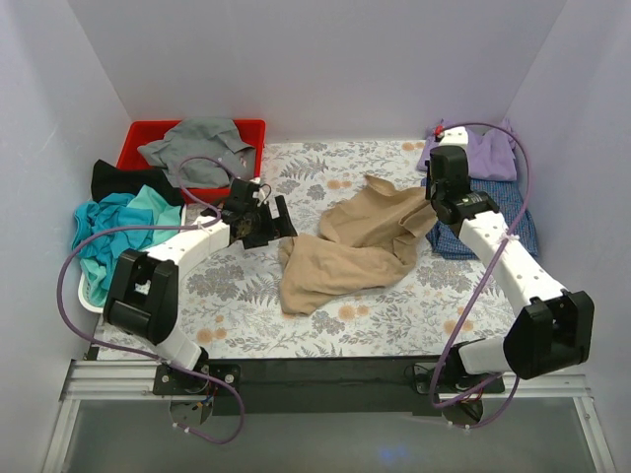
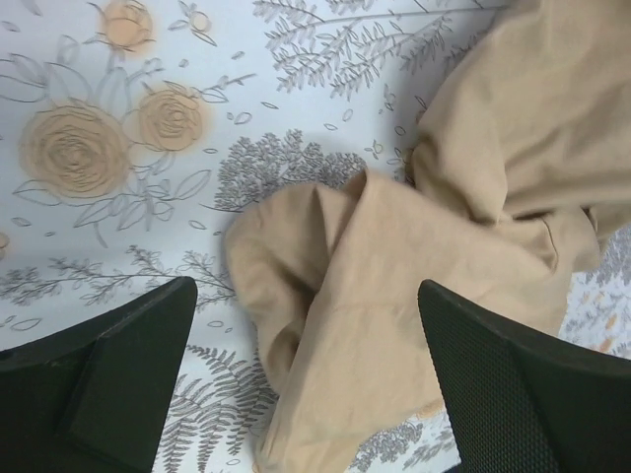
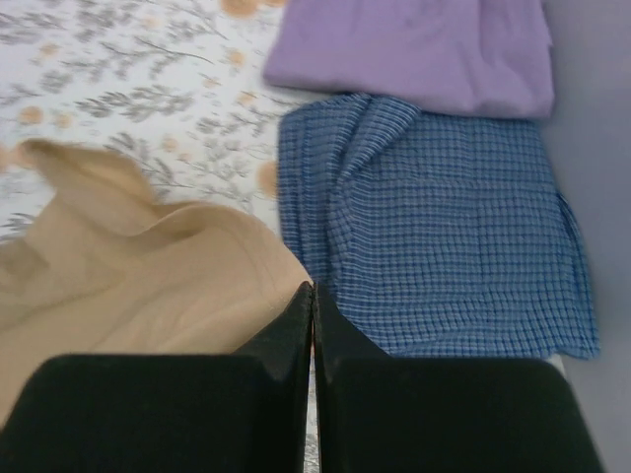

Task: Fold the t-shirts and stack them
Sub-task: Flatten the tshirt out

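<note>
Crumpled tan-beige cloth t-shirt [image 1: 345,251]: outline lost in folds. Right gripper [image 3: 313,291], closed, pinches its right edge. The left gripper [image 2: 308,294], wide and empty, hovers above its left edge.

Floral tablecloth [image 1: 394,305] covers the whole tbl: grey ferns & orange roses. Red plastic bin [image 1: 148,125] at approx 11 o'clock, tight vs the back wall [image 1: 315,59]. White mesh basket [image 1: 89,299] at 9 o'clock, by the left wall, only its near rim showing.
</note>
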